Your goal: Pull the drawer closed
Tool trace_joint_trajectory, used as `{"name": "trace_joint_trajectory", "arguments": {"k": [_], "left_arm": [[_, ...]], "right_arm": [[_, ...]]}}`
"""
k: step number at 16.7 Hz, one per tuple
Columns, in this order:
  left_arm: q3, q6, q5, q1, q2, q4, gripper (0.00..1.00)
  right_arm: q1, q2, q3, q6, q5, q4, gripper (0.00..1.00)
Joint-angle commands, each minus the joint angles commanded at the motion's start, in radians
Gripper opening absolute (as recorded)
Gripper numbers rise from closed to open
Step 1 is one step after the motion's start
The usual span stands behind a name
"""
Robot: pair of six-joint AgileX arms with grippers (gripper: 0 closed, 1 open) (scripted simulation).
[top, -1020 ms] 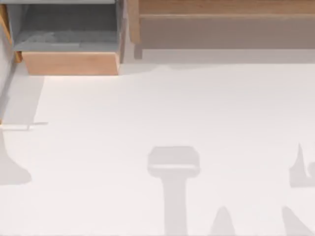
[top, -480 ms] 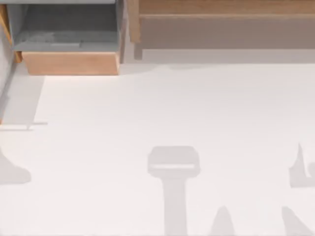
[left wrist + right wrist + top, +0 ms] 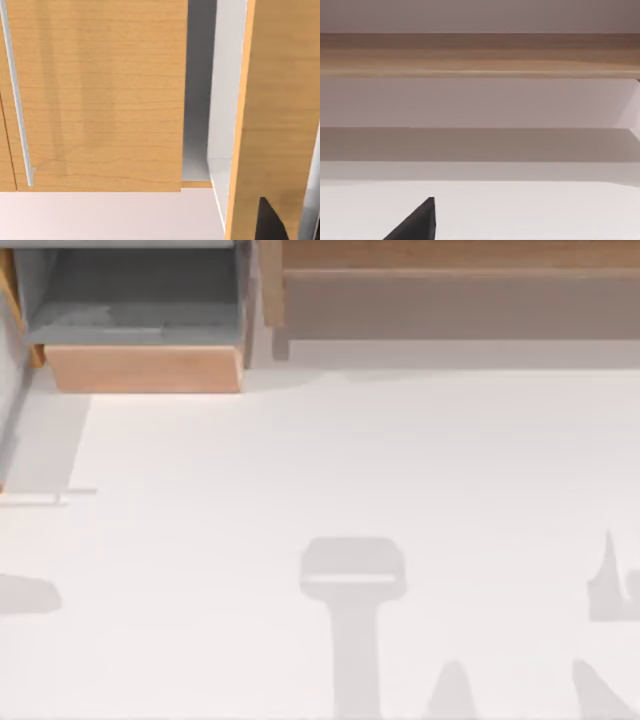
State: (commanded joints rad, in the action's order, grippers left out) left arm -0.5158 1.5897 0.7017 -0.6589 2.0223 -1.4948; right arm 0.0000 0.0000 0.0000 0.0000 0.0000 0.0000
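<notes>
The drawer [image 3: 140,330] sits at the far left corner of the white surface [image 3: 350,460] in the top view. It stands pulled out toward the near side: its grey floor and walls lie open to the camera above, and its plain light-wood front panel faces the near edge. To its right, just beside it, runs the long wooden shelf [image 3: 450,290] with a beige recess, along the far edge of the surface.

In the left wrist view, wood-grain panels stand close in front of the camera. One broad panel [image 3: 100,90] has a thin pale strip running along one edge; I cannot tell whether this is the drawer's front or a neighbouring piece. Between it and a second panel is a grey-white gap. A dark tip of the left claw [image 3: 270,222] shows at the edge of the picture, against that second panel; whether it touches the wood cannot be told, nor whether this claw is wide or narrow.

In the right wrist view, the shelf lies level across the picture, well apart from the camera, with bare surface before it. One dark finger of the right claw [image 3: 417,222] pokes in over the surface, touching nothing. Whether this claw is wide or narrow cannot be told either.

Grey arm shadows lie on the near half of the surface.
</notes>
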Motion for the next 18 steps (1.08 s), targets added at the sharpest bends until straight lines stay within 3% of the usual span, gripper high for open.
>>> {"name": "trace_joint_trajectory", "arguments": {"k": [9,18], "left_arm": [[-0.002,-0.004,-0.002,0.000,0.012,0.012,0.00],[-0.218,-0.009,-0.120,0.119,0.101,0.133,0.00]], "right_arm": [[0.000,0.000,0.000,0.000,0.000,0.000,1.00],[0.000,0.000,0.000,0.000,0.000,0.000,1.00]]}}
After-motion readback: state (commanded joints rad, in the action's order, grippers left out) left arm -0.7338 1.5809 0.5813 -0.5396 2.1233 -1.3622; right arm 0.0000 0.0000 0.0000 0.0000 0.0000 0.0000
